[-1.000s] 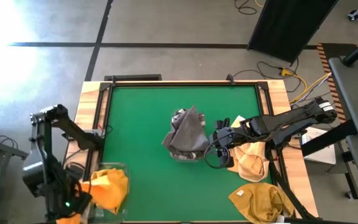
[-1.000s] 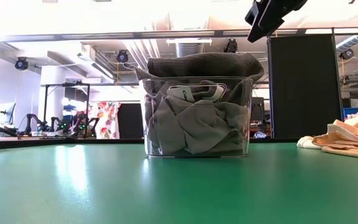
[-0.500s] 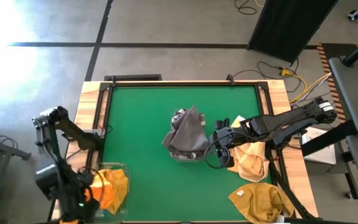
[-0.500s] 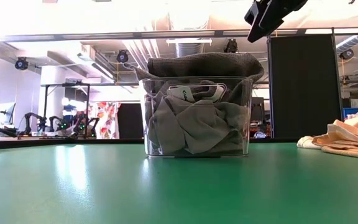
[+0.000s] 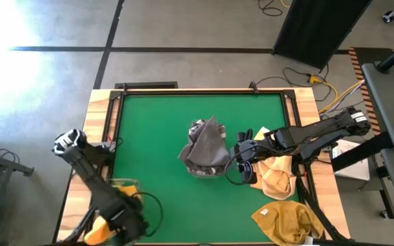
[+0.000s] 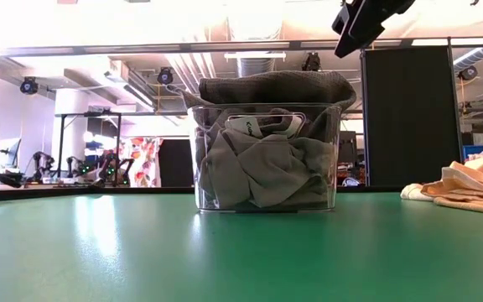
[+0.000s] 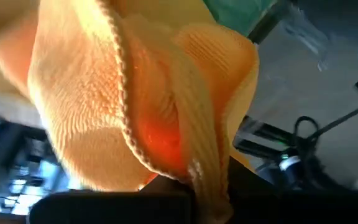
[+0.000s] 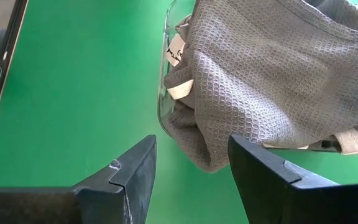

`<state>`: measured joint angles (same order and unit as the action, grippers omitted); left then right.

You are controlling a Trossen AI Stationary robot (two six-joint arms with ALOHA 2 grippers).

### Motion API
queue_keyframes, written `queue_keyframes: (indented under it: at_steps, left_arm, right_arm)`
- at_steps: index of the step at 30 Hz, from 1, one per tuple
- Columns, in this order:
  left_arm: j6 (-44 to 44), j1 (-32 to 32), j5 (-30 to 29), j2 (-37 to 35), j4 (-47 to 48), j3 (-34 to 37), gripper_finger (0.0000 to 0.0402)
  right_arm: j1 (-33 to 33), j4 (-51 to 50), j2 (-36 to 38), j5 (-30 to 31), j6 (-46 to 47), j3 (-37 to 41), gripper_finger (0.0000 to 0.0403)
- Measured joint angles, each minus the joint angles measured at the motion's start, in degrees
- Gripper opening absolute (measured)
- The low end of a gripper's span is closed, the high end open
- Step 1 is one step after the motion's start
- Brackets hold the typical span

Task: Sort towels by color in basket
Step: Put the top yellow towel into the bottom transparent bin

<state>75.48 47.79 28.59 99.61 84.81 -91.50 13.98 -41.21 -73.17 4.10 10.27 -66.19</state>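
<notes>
At the near left corner of the green-topped table (image 5: 156,130) with its pale wooden border, the left arm bends low over a clear plastic basket (image 5: 125,184) whose far rim just shows past the arm. The left gripper (image 5: 115,222) is fully closed on an orange, ribbed cloth towel (image 7: 135,106). In the left wrist view that towel bunches up right in front of the camera and fills most of it; in the high view only a scrap of orange shows beside the arm at the table's near left edge.

In the middle of the table stands a second clear plastic basket (image 6: 267,159), stuffed with dark grey waffle-weave towels (image 5: 207,147). The top one is heaped above the rim and drapes over its side, and a white label shows among the folds in the low view.

Just right of that basket hangs the right gripper (image 8: 188,168), above the green surface. Its two dark fingers (image 8: 129,177) stand about half apart with nothing between them; the hanging corner of the grey towel lies beyond them, not touched.

Further right, under the right arm, a pale orange towel (image 5: 279,174) lies crumpled at the table's right edge. Nearer still, at the near right corner, a mustard-yellow towel (image 5: 289,222) lies loosely spread, partly over the wooden border.
</notes>
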Motion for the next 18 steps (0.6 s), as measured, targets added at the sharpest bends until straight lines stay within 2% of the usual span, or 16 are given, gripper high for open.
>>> queue_keyframes:
  at_steps: [5, 9, 14, 18]
  left_arm:
    - [-16.71, -3.15, 4.98, 3.24, -0.32, 4.82, 0.0]
    - [-23.75, -3.93, 5.0, 3.91, -3.5, 9.14, 0.0]
    - [-22.5, -4.46, -1.9, -0.19, -9.98, 15.51, 0.0]
    - [-12.32, -5.09, -9.25, -6.64, -12.3, 22.25, 0.0]
  right_arm:
    - [0.02, -0.04, -0.01, 0.0, 0.23, 0.0, 0.0192]
    - [0.02, -0.07, 0.0, 0.0, 0.19, 0.0, 0.0192]
    - [0.02, -0.13, 0.0, 0.0, 0.17, 0.0, 0.0192]
    - [0.02, -0.11, 0.0, 0.0, 0.15, 0.0, 0.0192]
